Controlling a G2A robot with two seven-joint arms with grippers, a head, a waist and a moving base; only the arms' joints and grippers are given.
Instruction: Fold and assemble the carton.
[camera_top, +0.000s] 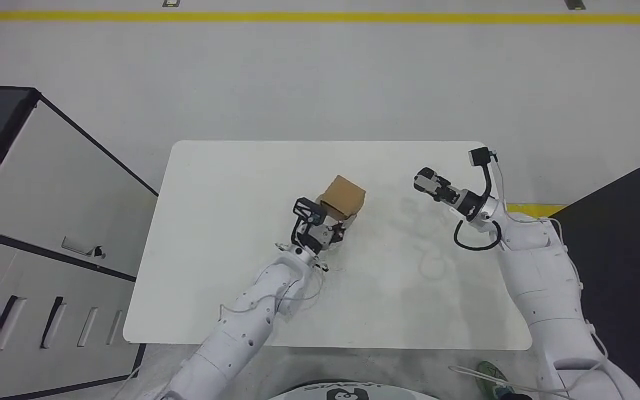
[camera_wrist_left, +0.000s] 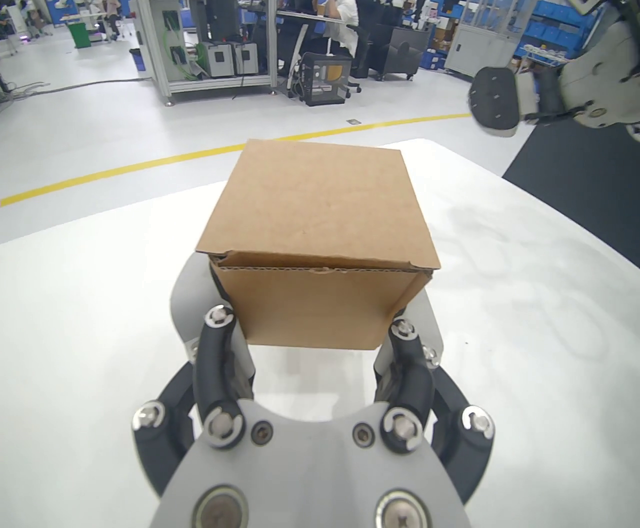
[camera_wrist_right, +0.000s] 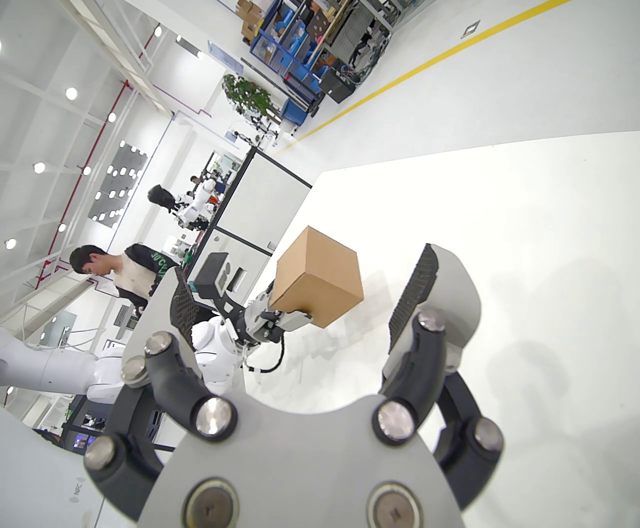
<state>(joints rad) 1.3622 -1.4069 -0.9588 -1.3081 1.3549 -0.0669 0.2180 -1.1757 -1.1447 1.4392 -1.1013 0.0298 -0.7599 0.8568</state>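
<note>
The left fingers (camera_wrist_left: 189, 300) are pinching the closed carton (camera_wrist_left: 315, 220) by its near end around the middle of the worktop (camera_wrist_left: 100, 300) while the right fingers (camera_wrist_right: 442, 290) are hanging wide open, empty and well apart, so this shallow grip is likely risking the carton pivoting loose or denting.

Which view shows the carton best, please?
The left wrist view: the carton is close and central, top flap edge plain, gripped by the left end effector. The top view shows it small; the right wrist view shows it farther off.
</note>
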